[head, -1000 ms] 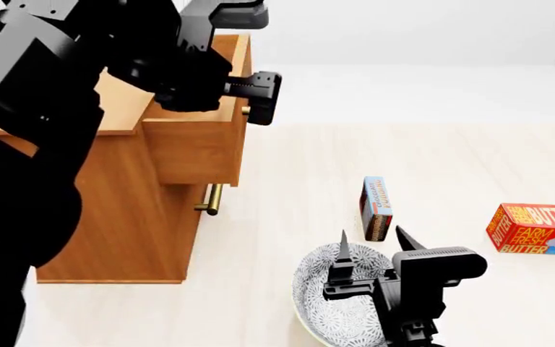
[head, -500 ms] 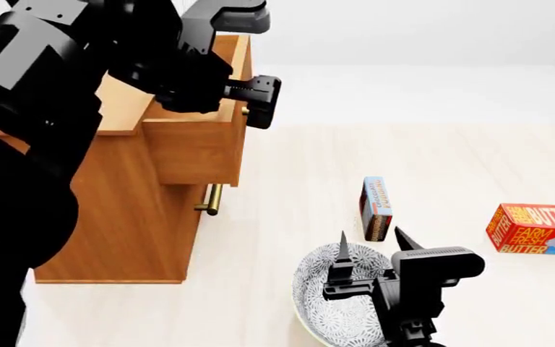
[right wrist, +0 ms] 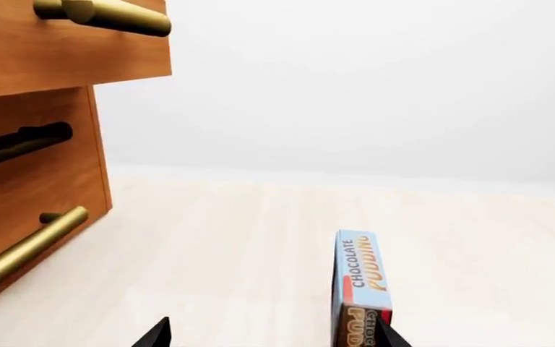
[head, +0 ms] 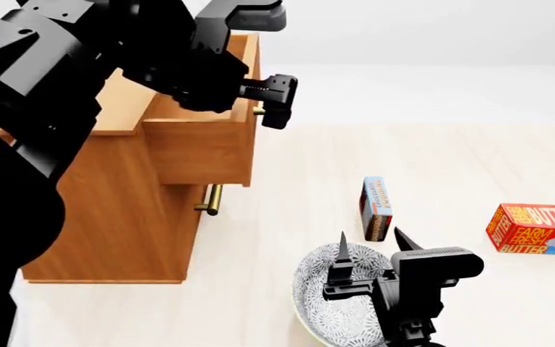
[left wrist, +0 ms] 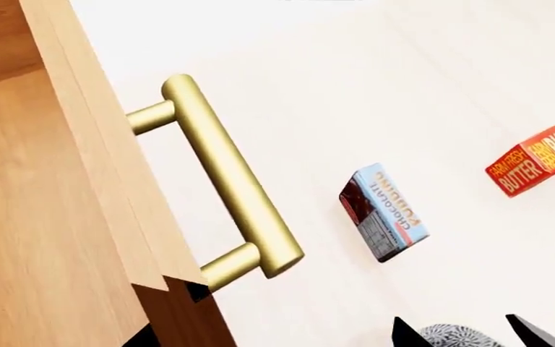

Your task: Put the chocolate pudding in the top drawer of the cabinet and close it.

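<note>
The chocolate pudding point(head: 376, 207) is standing on its narrow edge on the pale floor, well apart from the cabinet point(head: 128, 217) and clear of both grippers. Its light blue face is showing in the left wrist view point(left wrist: 386, 210), and its lettered edge is facing the right wrist camera point(right wrist: 358, 285).

Just in front of it, nearer the robot, the right gripper point(head: 369, 253) is hanging over a patterned bowl point(head: 318, 278). Its two pointed fingers point(head: 342, 249) are standing wide apart, holding nothing and touching nothing.

Farther off to the right, a butter box point(head: 533, 228) is lying on the floor.

The top drawer point(head: 205, 141) is sticking out from the cabinet, open, with its wooden inside showing bare in the left wrist view point(left wrist: 27, 217). The left gripper point(head: 275, 101) is hooked over the drawer's front, by the upper handle point(left wrist: 229, 177), pulling the drawer open. Its fingertips are showing at the bottom of the left wrist view, spread apart. The lower handle point(head: 213, 199) is sitting below on the shut lower drawer point(right wrist: 27, 188).
</note>
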You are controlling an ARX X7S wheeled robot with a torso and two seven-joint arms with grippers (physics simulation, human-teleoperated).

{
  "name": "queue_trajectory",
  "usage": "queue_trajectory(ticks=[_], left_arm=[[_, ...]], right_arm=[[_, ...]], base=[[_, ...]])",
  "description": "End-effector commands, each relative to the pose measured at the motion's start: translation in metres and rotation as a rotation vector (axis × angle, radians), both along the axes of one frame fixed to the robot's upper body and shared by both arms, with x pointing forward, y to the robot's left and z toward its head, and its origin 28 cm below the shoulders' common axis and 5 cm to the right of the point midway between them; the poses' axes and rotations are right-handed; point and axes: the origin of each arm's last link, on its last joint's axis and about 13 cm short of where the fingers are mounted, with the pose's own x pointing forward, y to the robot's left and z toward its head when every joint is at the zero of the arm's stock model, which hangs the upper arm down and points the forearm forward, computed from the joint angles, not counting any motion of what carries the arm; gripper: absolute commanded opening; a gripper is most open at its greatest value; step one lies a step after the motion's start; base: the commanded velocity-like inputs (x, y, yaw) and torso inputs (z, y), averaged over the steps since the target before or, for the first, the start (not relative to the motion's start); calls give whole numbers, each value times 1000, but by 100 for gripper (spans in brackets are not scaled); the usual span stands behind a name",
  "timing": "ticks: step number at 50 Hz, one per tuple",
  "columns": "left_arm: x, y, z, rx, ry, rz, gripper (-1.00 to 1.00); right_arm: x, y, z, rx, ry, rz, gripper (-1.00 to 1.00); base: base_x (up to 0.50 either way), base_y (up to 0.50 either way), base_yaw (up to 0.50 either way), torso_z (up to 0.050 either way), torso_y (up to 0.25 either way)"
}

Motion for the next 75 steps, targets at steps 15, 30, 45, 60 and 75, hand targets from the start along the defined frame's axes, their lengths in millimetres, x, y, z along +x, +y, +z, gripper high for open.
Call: queue_trajectory(ticks=[15, 30, 45, 60, 75], left_arm=[[-8, -30, 8, -55, -40, -119, 100], [-10, -40, 3, -96, -44, -141, 100], [-11, -48, 3, -132, -53, -170, 100], [-17, -60, 6, -133, -72, -220, 100], [-21, -68, 7, -144, -100, -271, 100]], right_arm=[[1, -1, 0, 9, 1, -1, 100], [4, -2, -1, 14, 2, -7, 100], [4, -4, -2, 18, 6, -12, 100], [4, -6, -2, 28, 7, -13, 100], [4, -7, -2, 35, 7, -15, 100]], base=[[0, 0, 0, 0, 0], [0, 0, 0, 0, 0], [0, 0, 0, 0, 0], [0, 0, 0, 0, 1], [0, 0, 0, 0, 0]])
